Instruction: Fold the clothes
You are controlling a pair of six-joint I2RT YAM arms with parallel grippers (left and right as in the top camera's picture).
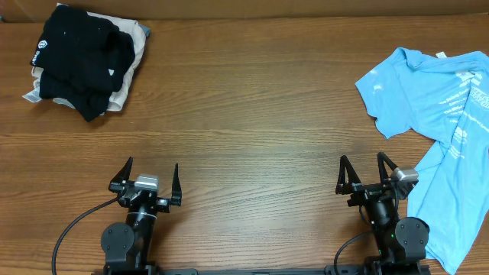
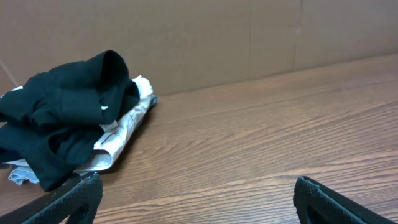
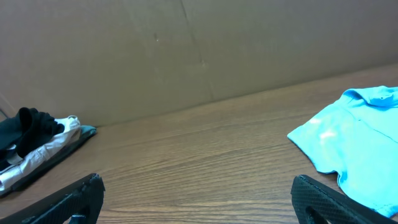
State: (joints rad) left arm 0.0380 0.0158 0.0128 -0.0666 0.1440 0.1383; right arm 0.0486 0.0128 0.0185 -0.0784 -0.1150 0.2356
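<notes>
Lying crumpled on grained wood table (image 1: 252, 130), thin sky-blue T-shirt (image 1: 428, 92); left tool (image 1: 153, 163), right tool (image 1: 362, 157) wide, empty.

One wooden worktop (image 1: 244, 114) carries three pieces of clothing. One sky-blue T-shirt (image 1: 435, 99) lies at its right edge. At its far left corner, one black garment (image 1: 80, 57) is heaped on one beige cloth (image 1: 131, 69). Two grippers are at the near edge: one left gripper (image 1: 151, 165) and one right gripper (image 1: 362, 158).

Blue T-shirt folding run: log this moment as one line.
stage: folding not started | blue T-shirt: unfolded, rumpled, far right | left tool: open, empty | right tool: open, empty
</notes>
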